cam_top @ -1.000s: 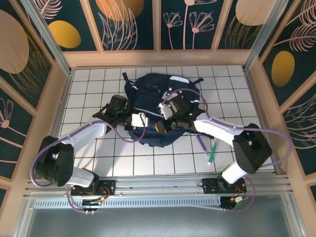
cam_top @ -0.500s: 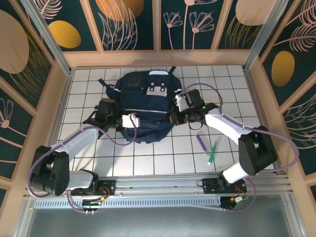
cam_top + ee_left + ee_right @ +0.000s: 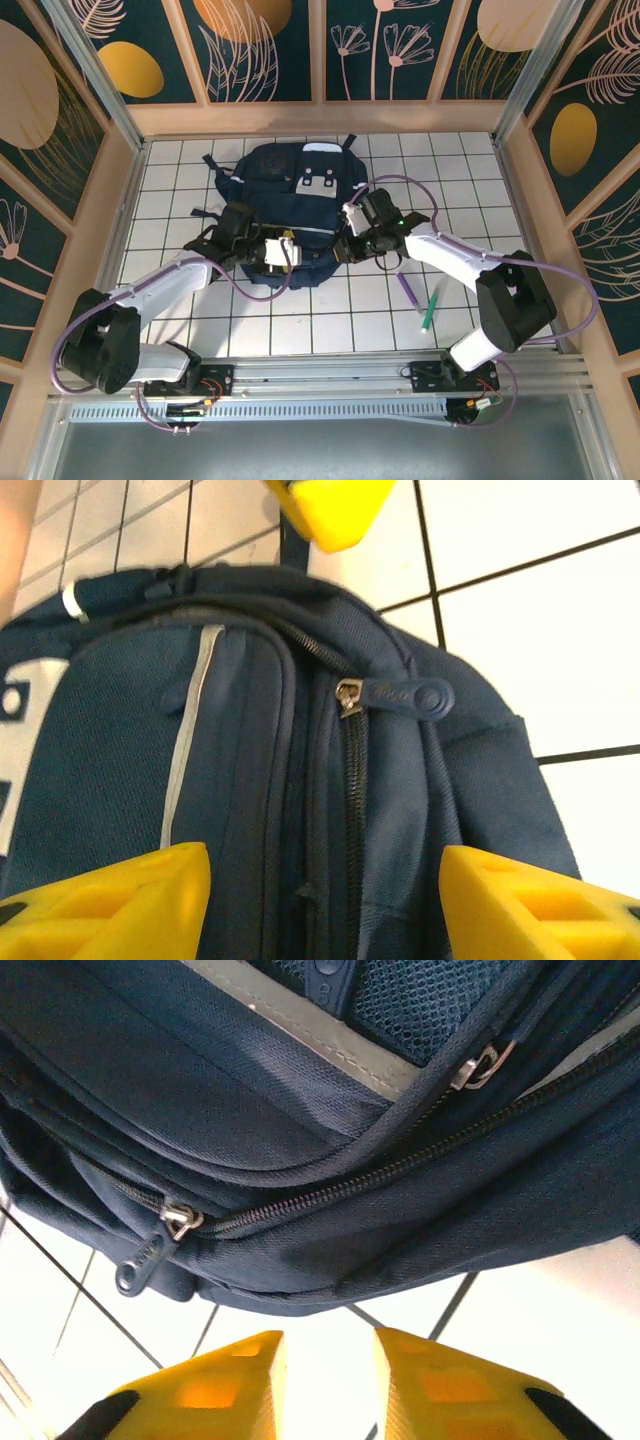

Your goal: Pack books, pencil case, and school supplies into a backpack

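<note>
Fingers (image 3: pixel 100 900) of left gripper (image 3: pixel 322 880) are spread wide w/ nothing held. Past them in the left wrist view lies the backpack (image 3: pixel 250 760): navy fabric, a grey stripe (image 3: pixel 185 740) down one panel, and a closed zipper running btwn the two fingers. Its zipper pull (image 3: pixel 400 695) lies flat, pointing toward the white tiles. A yellow tip (image 3: pixel 330 510) pokes in at the top edge; can't tell what it belongs to.

The right gripper (image 3: pixel 328 1345) has its jaws a little apart, nothing gripped, only bare tile showing in the gap. It sits just off the backpack's edge, not touching. In the right wrist view a closed zipper curves across the fabric, w/ a dark pull (image 3: pixel 150 1250) hanging at its left end and a metal slider (image 3: pixel 480 1065) higher up on the right.

From above, the backpack lies flat mid-table toward the far side. The left gripper is at its near-left corner, the right gripper at its near-right side. White patches show on its top face.

Purple pen (image 3: pixel 410 290) and green pen (image 3: pixel 428 312) lie on the tiled table (image 3: pixel 300 320), just beside each other, right of the backpack and apart from it, on the near side of the right arm's forearm.
</note>
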